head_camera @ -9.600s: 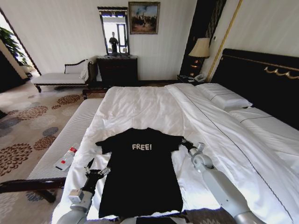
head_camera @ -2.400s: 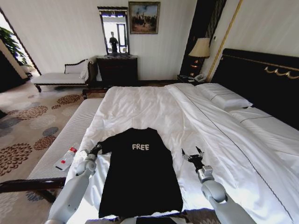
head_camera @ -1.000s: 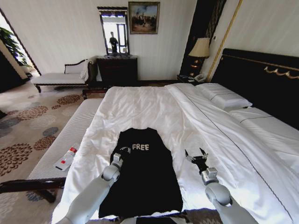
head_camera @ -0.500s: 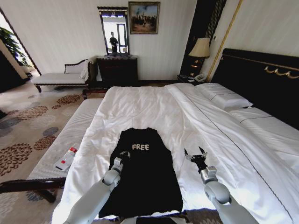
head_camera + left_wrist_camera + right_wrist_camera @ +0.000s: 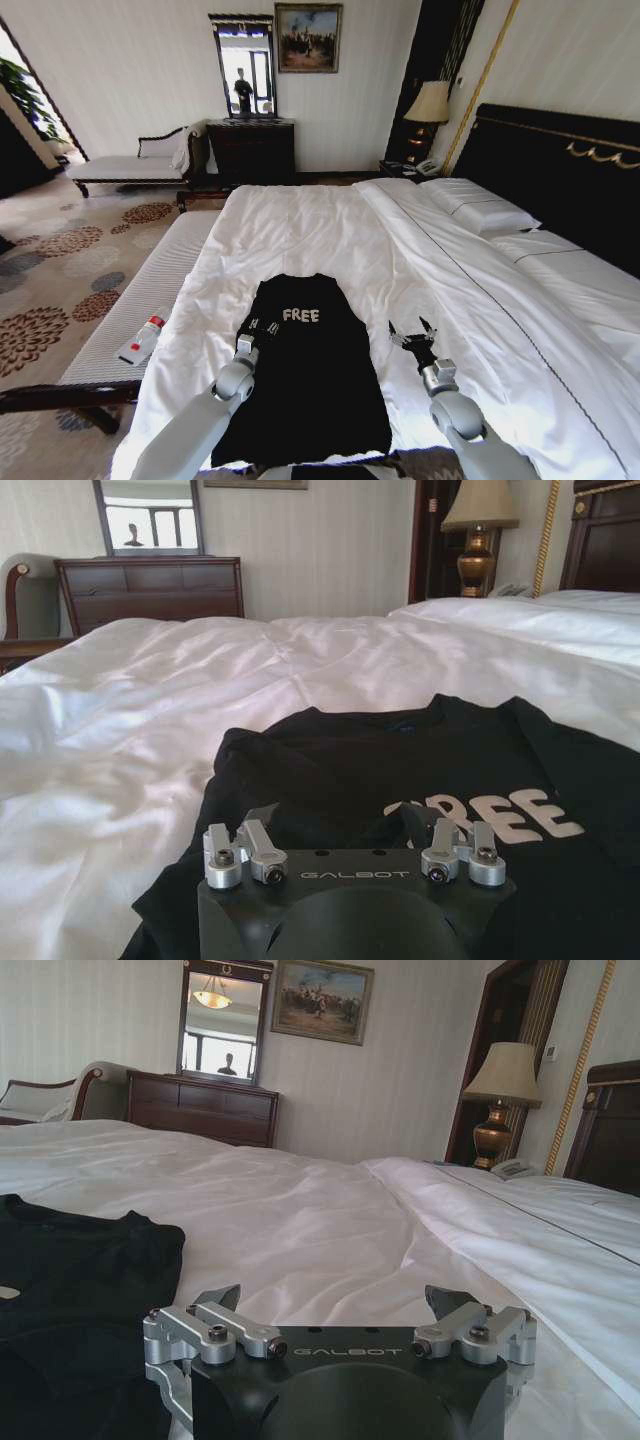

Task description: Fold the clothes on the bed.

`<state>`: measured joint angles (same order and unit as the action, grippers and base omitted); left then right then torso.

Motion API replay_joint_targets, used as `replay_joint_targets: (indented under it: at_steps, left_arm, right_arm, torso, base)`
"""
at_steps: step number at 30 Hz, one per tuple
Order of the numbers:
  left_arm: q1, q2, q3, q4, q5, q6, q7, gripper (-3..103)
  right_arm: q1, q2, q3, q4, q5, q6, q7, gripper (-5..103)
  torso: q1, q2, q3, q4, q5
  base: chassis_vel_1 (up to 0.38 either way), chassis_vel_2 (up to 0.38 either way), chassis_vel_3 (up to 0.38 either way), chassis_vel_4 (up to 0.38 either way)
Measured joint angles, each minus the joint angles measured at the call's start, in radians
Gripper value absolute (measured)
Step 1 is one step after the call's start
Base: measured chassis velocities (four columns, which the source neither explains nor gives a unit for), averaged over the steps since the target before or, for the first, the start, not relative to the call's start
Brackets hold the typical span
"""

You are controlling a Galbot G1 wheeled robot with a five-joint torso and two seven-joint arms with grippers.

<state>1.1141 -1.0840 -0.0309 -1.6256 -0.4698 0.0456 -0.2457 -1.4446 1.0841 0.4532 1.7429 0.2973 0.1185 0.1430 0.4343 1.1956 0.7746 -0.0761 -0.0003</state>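
- just over the t-shirt's (image 5: 300, 365) left edge i hold the left gripper (image 5: 255, 326), fingers apart, nothing in them, the folded-in sleeve right beneath.
- beyond it the "free" lettering (image 5: 500, 816) sits close ahead.
- right gripper (image 5: 412, 335) waits spread open, off the shirt's far side, over the bed's (image 5: 300, 230) white sheet.

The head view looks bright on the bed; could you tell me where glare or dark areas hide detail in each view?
Head view: sheen whitens the bed; the T-shirt reads flat black. Left wrist view: folds are hard to see on the T-shirt. Right wrist view: the lit mirror is brightest.
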Motion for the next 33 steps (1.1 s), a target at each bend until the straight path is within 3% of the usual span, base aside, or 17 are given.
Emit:
replay_joint_targets:
  at_steps: [1, 7, 16, 19, 22, 24, 29, 33]
  left_arm:
    - [0.0, 0.0, 0.0, 0.0, 0.0, 0.0, 0.0, 70]
    - [0.032, 0.033, -0.106, -0.066, -0.16, 0.021, -0.028, 96]
    - [-0.085, 0.047, -0.183, 0.069, -0.377, 0.048, -0.022, 100]
    - [-0.192, 0.038, -0.165, 0.176, -0.439, 0.068, 0.014, 100]
    - [-0.25, 0.031, -0.141, 0.242, -0.452, 0.079, 0.045, 100]
    - [-0.329, 0.028, -0.095, 0.349, -0.454, 0.09, 0.118, 100]
    - [-0.439, 0.013, -0.021, 0.474, -0.481, 0.109, 0.201, 100]
    - [-0.497, -0.009, 0.018, 0.551, -0.498, 0.119, 0.237, 100]
  right_arm:
    - [0.0, 0.0, 0.0, 0.0, 0.0, 0.0, 0.0, 100]
    - [-0.013, 0.019, -0.002, 0.007, -0.009, 0.005, -0.004, 100]
    - [-0.028, 0.014, 0.007, 0.022, -0.011, 0.008, -0.008, 100]
    - [-0.052, 0.003, 0.03, 0.036, -0.009, 0.007, -0.008, 100]
    - [-0.065, -0.003, 0.042, 0.046, -0.009, 0.004, -0.007, 100]
    - [-0.087, -0.019, 0.057, 0.061, -0.011, 0.001, -0.006, 100]
    - [-0.131, -0.039, 0.095, 0.089, -0.013, -0.002, -0.005, 100]
    - [-0.159, -0.049, 0.11, 0.101, -0.017, -0.002, -0.004, 100]
  torso:
    - [0.0, 0.0, 0.0, 0.0, 0.0]
    - [0.0, 0.0, 0.0, 0.0002, 0.0]
    - [0.0, 0.0, 0.0, 0.0005, 0.0001]
    - [0.0, 0.0, 0.0, 0.0, 0.0002]
    - [0.0, 0.0, 0.0, -0.0004, 0.0003]
    - [0.0, 0.0, 0.0, 0.0, 0.0002]
    - [0.0, 0.0, 0.0, 0.0003, 0.0003]
    - [0.0, 0.0, 0.0, 0.0002, 0.0002]
  base:
    - [0.0, 0.0, 0.0, 0.0]
    - [0.0, 0.0, 0.0, 0.0]
    - [0.0, 0.0, 0.0, 0.0]
    - [0.0, 0.0, 0.0, 0.0]
    - [0.0, 0.0, 0.0, 0.0]
    - [0.0, 0.0, 0.0, 0.0]
    - [0.0, 0.0, 0.0, 0.0]
    - [0.0, 0.0, 0.0, 0.0]
